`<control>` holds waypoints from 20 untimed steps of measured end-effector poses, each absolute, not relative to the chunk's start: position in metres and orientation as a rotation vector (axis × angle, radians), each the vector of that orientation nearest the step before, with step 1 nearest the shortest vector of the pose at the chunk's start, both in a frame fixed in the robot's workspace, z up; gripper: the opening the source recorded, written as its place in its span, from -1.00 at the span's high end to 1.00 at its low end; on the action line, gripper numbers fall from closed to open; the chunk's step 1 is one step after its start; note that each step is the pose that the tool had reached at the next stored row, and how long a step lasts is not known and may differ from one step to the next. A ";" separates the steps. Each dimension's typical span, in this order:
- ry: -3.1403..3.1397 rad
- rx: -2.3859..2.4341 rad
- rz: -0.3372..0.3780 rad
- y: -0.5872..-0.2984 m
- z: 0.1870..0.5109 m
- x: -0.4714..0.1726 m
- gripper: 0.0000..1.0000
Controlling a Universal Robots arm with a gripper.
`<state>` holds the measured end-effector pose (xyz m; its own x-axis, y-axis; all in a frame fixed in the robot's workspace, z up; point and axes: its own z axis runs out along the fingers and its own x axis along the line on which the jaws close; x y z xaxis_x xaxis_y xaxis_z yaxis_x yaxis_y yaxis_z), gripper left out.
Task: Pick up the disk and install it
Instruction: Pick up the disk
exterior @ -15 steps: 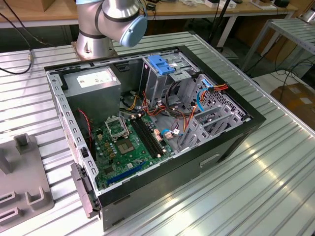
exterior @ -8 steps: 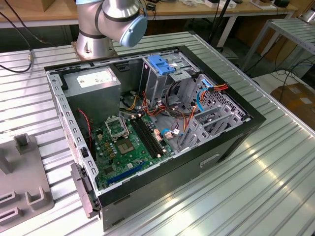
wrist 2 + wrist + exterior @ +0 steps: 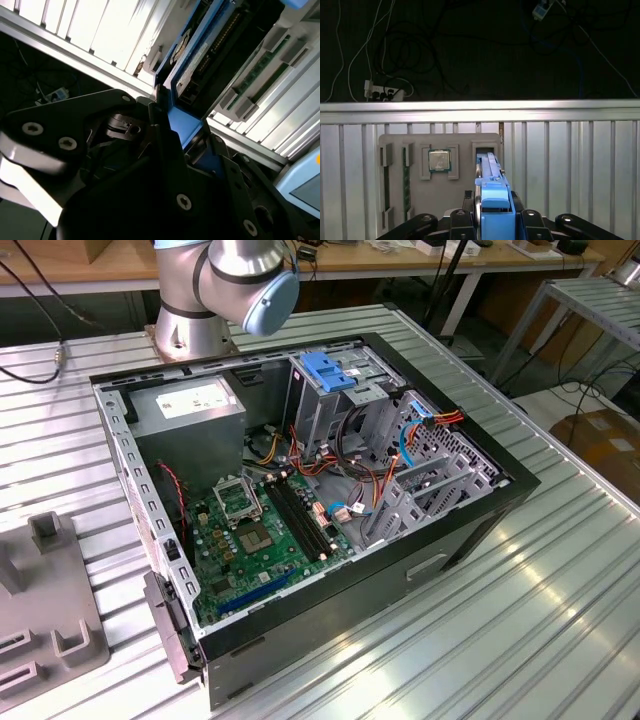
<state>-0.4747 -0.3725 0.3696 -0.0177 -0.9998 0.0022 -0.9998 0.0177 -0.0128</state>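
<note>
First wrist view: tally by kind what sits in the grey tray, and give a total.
processor chip: 1
green memory stick: 2
disk in its blue carrier: 0
Total: 3
The dark slot beside the one stick holds the other.

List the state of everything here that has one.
gripper: shut on the disk's blue carrier end.
disk: held on edge in the gripper, out of its slot in the tray.
tray: flat on the slatted table, loaded.
processor chip: seated in its tray recess.
memory sticks: lying in their tray slots.
computer case: on its side, open, interior exposed.
</note>
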 end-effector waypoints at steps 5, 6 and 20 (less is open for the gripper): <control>2.236 -2.197 -0.017 -0.372 0.384 -0.475 0.26; 2.236 -2.197 -0.017 -0.372 0.386 -0.475 0.26; 2.236 -2.197 -0.016 -0.372 0.410 -0.475 0.26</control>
